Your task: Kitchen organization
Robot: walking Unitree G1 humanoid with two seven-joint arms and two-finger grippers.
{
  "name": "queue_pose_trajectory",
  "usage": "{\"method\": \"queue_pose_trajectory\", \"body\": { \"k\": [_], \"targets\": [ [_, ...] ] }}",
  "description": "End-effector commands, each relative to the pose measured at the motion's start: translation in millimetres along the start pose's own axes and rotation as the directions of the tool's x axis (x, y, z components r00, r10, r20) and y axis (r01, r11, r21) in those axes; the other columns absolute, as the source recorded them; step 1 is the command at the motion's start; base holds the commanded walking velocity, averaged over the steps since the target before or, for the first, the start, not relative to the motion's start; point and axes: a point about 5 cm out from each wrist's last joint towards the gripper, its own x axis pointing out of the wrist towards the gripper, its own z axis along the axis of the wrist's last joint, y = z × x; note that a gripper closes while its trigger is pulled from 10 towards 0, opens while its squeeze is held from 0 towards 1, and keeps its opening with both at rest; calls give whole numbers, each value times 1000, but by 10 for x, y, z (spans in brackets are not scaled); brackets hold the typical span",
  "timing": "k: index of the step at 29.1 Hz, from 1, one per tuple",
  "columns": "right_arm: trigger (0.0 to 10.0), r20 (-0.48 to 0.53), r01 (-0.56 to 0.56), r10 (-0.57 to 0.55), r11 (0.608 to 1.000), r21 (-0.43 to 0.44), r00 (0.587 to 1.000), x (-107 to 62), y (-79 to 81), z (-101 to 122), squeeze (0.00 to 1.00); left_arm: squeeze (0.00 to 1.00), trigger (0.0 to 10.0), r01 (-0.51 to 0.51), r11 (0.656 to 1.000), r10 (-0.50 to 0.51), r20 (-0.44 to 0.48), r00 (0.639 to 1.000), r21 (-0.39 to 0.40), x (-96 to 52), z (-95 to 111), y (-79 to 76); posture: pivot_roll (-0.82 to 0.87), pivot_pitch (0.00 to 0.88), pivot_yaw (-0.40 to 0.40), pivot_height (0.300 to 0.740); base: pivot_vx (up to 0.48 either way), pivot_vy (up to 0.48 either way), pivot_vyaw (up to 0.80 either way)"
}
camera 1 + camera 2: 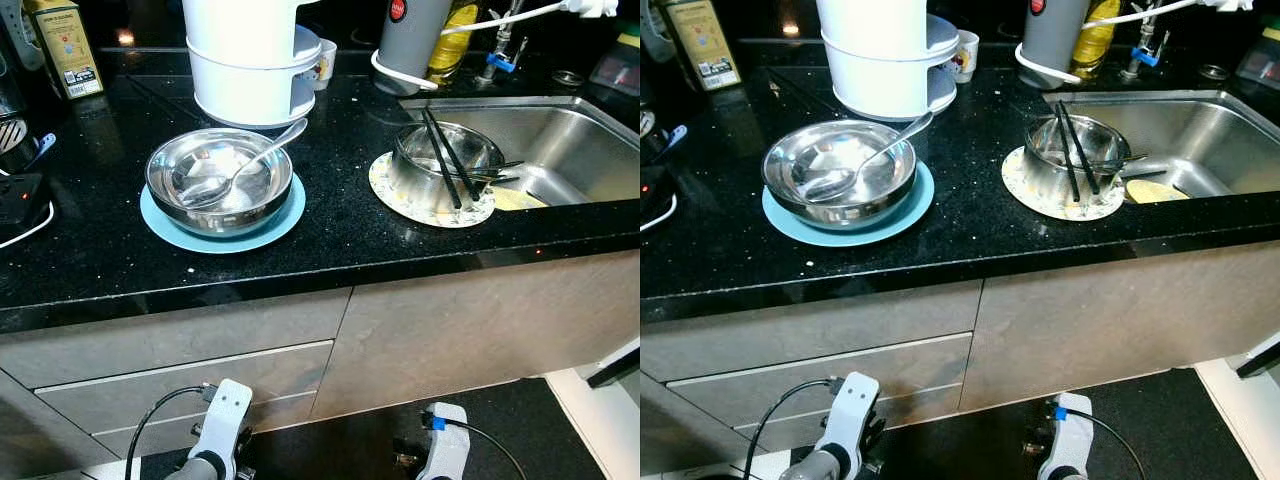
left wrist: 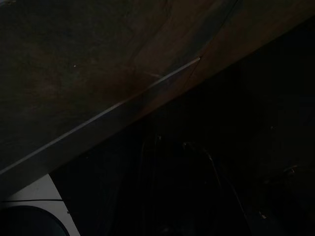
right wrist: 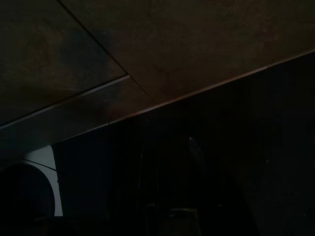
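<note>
1. On the black stone worktop (image 1: 330,235), a steel bowl (image 1: 220,180) sits on a light blue plate (image 1: 222,232) at about 10 o'clock from the picture's centre, with a metal spoon (image 1: 240,170) lying in it, handle out over the rim toward 1 o'clock.
2. At about 2 o'clock, a smaller steel bowl (image 1: 445,165) rests on a patterned plate (image 1: 432,208) at the edge of the sink (image 1: 575,140); black chopsticks (image 1: 442,155) lie across it.
3. Both bowls look light, stiff and slick; I judge a rim pinch the surest hold, since the curved walls would slide.
4. The spoon and chopsticks are loose and likely to rattle or tip out; lifting them first, mid-shaft, seems wise.
5. The plates look breakable and lie flat, so an edge grip is needed.
6. The left arm (image 1: 222,425) and right arm (image 1: 445,445) hang idle before the cabinet drawers (image 1: 180,375); I cannot tell how either end effector stands, as the wrist views are too dark.
</note>
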Motion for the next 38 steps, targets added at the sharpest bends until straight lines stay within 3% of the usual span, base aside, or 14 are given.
{"method": "queue_pose_trajectory", "body": {
  "k": [1, 17, 38],
  "targets": [
    [10000, -40, 17, -15, 999, 42, 999, -48, -28, -119, 0, 0, 10000, 24, 1000, -24, -34, 999, 2, -16, -79, -49, -67, 225, -55, 740, 0, 0, 0],
    [10000, -44, -3, 2, 1000, -11, 999, -12, -3, -66, 0, 0, 10000, 24, 1000, -24, -34, 999, 2, 14, -47, -44, -63, 213, -78, 740, 0, 0, 0],
    [10000, -68, -32, 32, 999, 3, 997, -8, 8, -81, 0, 0, 10000, 34, 999, -34, -25, 999, 0, 23, -24, -72, -63, 215, -83, 740, 0, 0, 0]
  ]
}}
